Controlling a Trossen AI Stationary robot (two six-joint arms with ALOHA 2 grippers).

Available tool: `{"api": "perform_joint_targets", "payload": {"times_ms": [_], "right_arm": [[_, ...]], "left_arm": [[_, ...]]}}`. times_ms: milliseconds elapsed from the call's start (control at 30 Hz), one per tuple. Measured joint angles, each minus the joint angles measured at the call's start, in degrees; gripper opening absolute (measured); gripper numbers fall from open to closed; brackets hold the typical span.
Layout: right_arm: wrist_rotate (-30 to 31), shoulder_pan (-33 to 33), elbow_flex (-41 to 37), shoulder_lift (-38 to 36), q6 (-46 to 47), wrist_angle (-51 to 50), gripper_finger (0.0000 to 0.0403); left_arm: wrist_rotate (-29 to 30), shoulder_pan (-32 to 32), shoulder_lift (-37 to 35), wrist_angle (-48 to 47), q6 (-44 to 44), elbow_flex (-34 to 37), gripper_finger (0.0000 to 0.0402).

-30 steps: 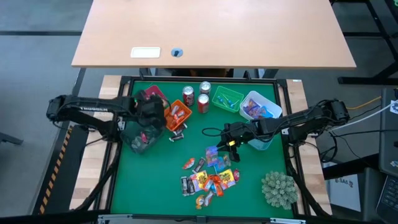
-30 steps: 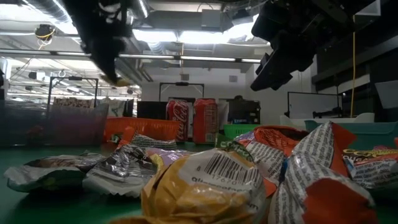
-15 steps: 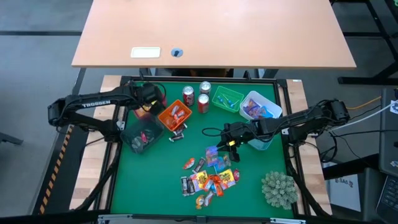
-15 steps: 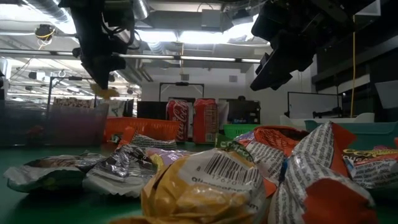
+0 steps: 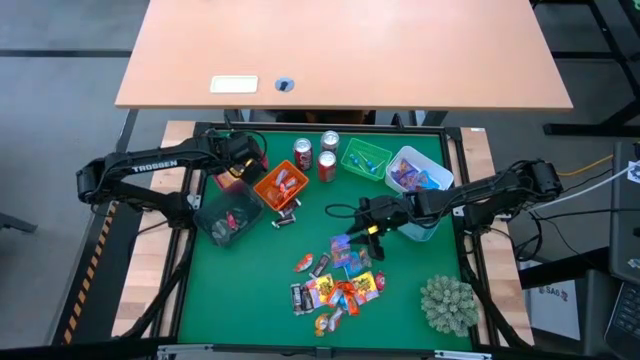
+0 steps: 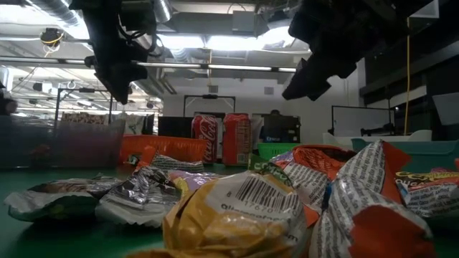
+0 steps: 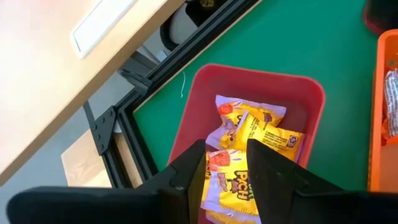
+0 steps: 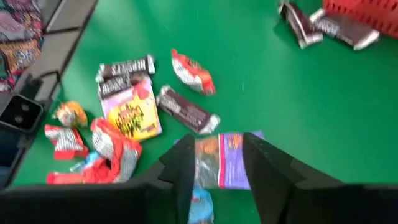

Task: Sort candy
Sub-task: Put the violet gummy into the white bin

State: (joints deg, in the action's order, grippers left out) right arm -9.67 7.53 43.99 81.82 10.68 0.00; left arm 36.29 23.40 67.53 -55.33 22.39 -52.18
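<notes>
Over the red bin (image 7: 261,87) at the tray's far left corner hangs the left gripper (image 7: 225,163). Fingers parted, nothing between them. Yellow packets (image 7: 252,134) lie in the bin directly below.

Right gripper (image 8: 217,163) hovers above the loose candy pile (image 5: 338,280) mid-tray. A purple-and-orange wrapper (image 8: 222,155) lies on the table below its open fingers; nothing is between them.

Risks, as I judge them:
- If the purple wrapper gets only loosely caught, it may slip out on the lift and drop back among the others. Cause: slick foil, shallow bite.
- Pile is tightly packed; a closing finger could drag a neighbouring dark bar (image 8: 186,111) along, so two sorts land in one bin.
- Left arm must clear the orange bin (image 5: 281,186) beside it; a low swing could nudge the rim or the soda cans (image 5: 314,155) nearby.

Hard to make out:
- Low view is blocked by crumpled wrappers in the foreground, so the bins behind are mostly hidden.
- Contents of the dark bin (image 5: 229,217) and the blue one (image 5: 418,172) are too small to sort by kind.
</notes>
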Motion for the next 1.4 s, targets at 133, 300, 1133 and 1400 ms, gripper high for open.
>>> {"api": "perform_joint_targets", "payload": {"times_ms": [133, 300, 1133, 1400], "right_arm": [[0.00, 0.00, 0.00, 0.02, -0.02, 0.82, 0.0180], [0.00, 0.04, 0.00, 2.38, -0.24, 1.10, 0.0206], [6.79, -0.02, 0.13, 20.41, -0.37, 7.94, 0.0201], [7.17, -0.13, 0.13, 20.52, -0.35, 7.96, 0.0095]], "left_arm": [[0.00, 0.00, 0.00, 0.15, 0.02, 0.00, 0.0106], [0.01, 0.00, 0.00, 0.15, 0.04, 0.00, 0.0106], [0.00, -0.04, 0.00, 2.26, 0.14, 0.00, 0.0106], [-3.39, -0.04, 0.00, 2.26, 0.00, 0.00, 0.0106]]}}
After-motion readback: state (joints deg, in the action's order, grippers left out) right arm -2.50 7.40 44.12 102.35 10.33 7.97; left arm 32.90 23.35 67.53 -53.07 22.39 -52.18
